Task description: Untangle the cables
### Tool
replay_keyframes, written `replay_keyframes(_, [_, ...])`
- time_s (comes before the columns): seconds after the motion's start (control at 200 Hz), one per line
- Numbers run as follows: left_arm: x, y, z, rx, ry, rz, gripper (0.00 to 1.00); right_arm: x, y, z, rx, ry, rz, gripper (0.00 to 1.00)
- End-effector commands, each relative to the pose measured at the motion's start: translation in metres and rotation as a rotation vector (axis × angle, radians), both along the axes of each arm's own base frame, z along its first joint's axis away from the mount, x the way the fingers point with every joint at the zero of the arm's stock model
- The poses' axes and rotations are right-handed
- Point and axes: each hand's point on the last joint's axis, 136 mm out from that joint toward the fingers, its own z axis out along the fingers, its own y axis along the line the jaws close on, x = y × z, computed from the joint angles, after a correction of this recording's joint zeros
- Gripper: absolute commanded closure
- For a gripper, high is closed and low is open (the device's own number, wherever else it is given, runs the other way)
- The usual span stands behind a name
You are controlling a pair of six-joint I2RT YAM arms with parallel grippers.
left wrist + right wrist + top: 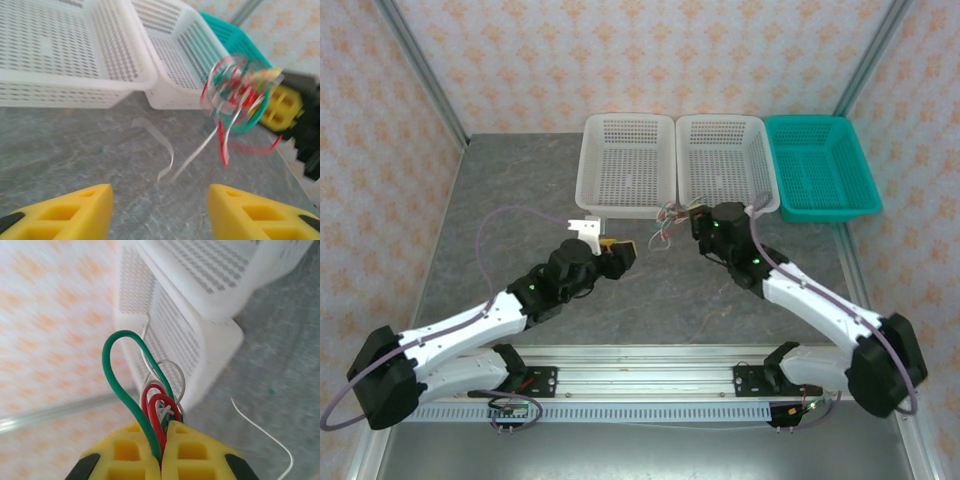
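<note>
**My right gripper (164, 432) is pinched shut on the cables (162, 410), and my left gripper (160, 200) is spread wide just beside them.**

The tangle hangs off my right fingertips, right in front of the white baskets (676, 160). My right wrist camera sees green, red and pale loops sprouting from the closed jaws. My left wrist camera sees the knot blurred, with a pale strand (167, 155) trailing down onto the table (520, 200). That table is grey and marbled, the teal basket (868, 190) is far right, and patterned walls (500, 60) stand all round.

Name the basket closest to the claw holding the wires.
The middle basket, white, between the other white basket and the teal basket, beside the wires.
</note>
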Motion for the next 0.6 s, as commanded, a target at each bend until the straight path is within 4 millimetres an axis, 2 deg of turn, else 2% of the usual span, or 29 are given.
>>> replay_keyframes(0.0, [0.000, -0.036, 0.020, -0.046, -0.077, -0.166, 0.40, -0.001, -0.042, 0.032, 0.155, -0.040, -0.256, 1.00])
replay_keyframes(0.08, [0.004, -0.055, 0.025, -0.031, -0.122, -0.242, 0.31, -0.005, -0.051, 0.044, 0.141, -0.048, -0.278, 1.00])
replay_keyframes(0.2, [0.019, -0.084, 0.029, 0.023, -0.180, -0.306, 0.17, -0.006, -0.049, 0.051, 0.157, -0.047, -0.261, 1.00])
replay_keyframes(0.33, [0.036, -0.114, 0.041, -0.023, -0.230, -0.350, 0.14, -0.006, -0.044, 0.053, 0.181, -0.042, -0.242, 1.00])
replay_keyframes(0.41, [0.048, -0.122, 0.039, -0.025, -0.225, -0.330, 0.14, -0.007, -0.044, 0.056, 0.185, -0.044, -0.238, 1.00])
replay_keyframes(0.455, [0.058, -0.120, 0.033, -0.015, -0.208, -0.282, 0.25, -0.008, -0.045, 0.059, 0.186, -0.049, -0.235, 1.00])
replay_keyframes(0.51, [0.067, -0.116, 0.026, -0.002, -0.191, -0.226, 0.47, -0.009, -0.046, 0.060, 0.184, -0.050, -0.236, 1.00])
replay_keyframes(0.595, [0.072, -0.106, 0.018, 0.017, -0.168, -0.167, 0.99, -0.011, -0.051, 0.058, 0.163, -0.042, -0.248, 1.00])
